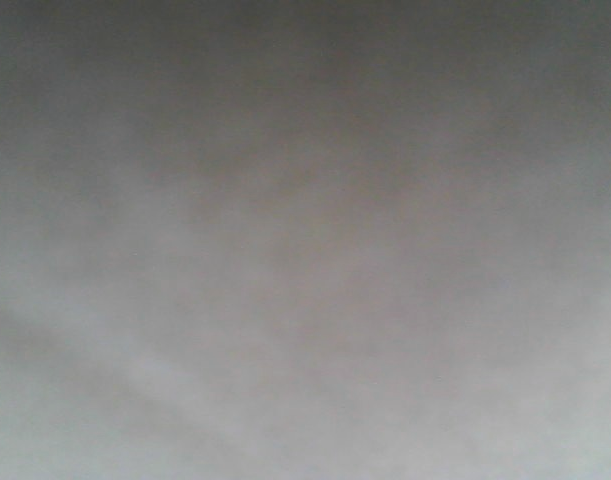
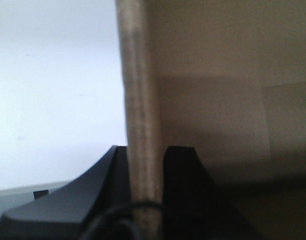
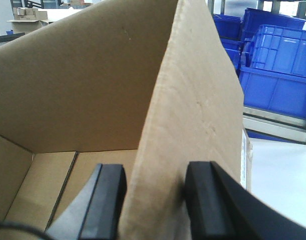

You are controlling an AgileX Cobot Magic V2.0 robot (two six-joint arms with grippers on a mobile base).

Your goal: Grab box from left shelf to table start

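Note:
The brown cardboard box [image 3: 82,85] is open at the top, and I see its inside and floor in the right wrist view. My right gripper [image 3: 155,195] is shut on its upright right wall, one black finger inside and one outside. My left gripper [image 2: 145,170] is shut on the box's left wall edge [image 2: 140,100], with the box's inside [image 2: 218,100] to the right. The white table [image 2: 52,90] lies outside that wall and also shows in the right wrist view [image 3: 283,175]. The front view is a blurred grey-brown surface. The box's black print is hidden. The shelf is not clearly in view.
Stacked blue plastic bins [image 3: 278,65] stand beyond the table at the right, on a grey rail [image 3: 275,124]. Small cardboard boxes [image 3: 27,12] sit far back at the upper left.

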